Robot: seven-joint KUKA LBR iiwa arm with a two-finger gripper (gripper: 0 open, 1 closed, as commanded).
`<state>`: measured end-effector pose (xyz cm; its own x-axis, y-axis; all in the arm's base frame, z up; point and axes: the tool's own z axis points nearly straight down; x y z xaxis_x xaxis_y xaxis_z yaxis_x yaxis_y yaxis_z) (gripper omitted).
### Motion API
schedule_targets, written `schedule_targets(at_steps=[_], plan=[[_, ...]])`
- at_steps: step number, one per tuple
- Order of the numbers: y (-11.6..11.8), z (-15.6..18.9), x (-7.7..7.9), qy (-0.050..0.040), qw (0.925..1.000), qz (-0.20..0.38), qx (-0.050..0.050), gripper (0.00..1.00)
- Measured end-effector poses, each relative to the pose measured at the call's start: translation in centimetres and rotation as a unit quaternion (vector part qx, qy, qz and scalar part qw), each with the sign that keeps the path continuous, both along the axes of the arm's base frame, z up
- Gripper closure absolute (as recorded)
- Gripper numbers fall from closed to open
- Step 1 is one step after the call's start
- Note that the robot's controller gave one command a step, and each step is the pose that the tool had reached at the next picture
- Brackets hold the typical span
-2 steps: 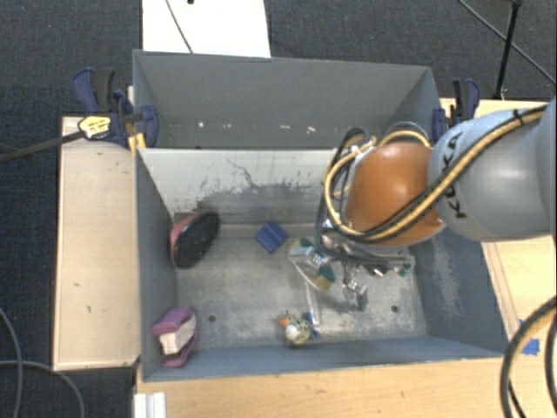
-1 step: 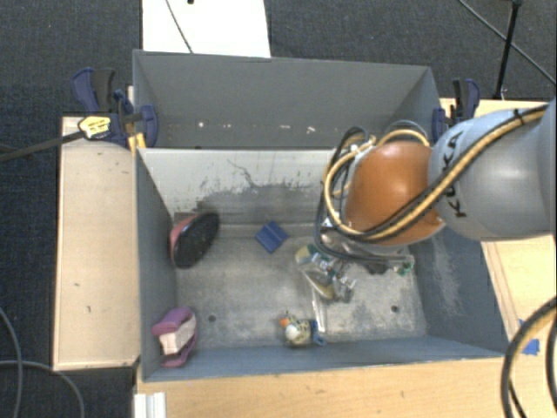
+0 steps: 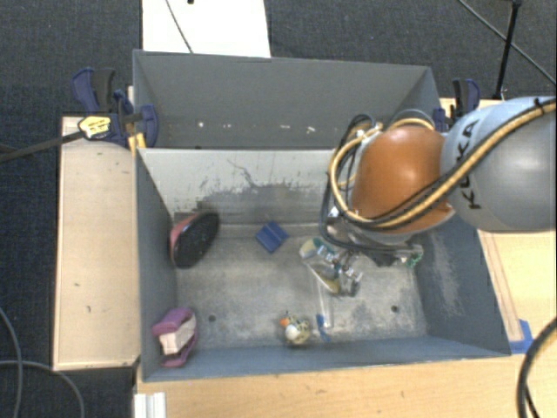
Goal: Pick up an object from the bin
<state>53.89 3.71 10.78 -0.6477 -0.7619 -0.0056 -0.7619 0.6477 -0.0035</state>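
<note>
My gripper (image 3: pixel 338 270) hangs low over the middle-right of the bin floor, beneath the arm's orange cover. A thin clear stick with a blue end (image 3: pixel 324 313) lies just below it, running toward the front wall. A small round multicoloured thing (image 3: pixel 296 329) rests beside that stick at the front wall. A small blue block (image 3: pixel 271 237) lies to the gripper's left, apart from it.
A black oval thing with a pink edge (image 3: pixel 193 237) leans against the left wall. A crumpled purple and pink thing (image 3: pixel 177 333) sits in the front-left corner. Bare bin floor lies between these and the gripper. The arm covers the bin's right side.
</note>
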Motion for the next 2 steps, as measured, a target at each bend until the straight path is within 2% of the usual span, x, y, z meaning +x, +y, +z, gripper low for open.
schedule_targets(at_steps=[1,2], plan=[[0.1,2.0,0.1,0.0002,1.0000,-0.001,0.000,1.00],[0.1,8.2,0.3,-0.0016,1.0000,-0.003,0.000,1.00]])
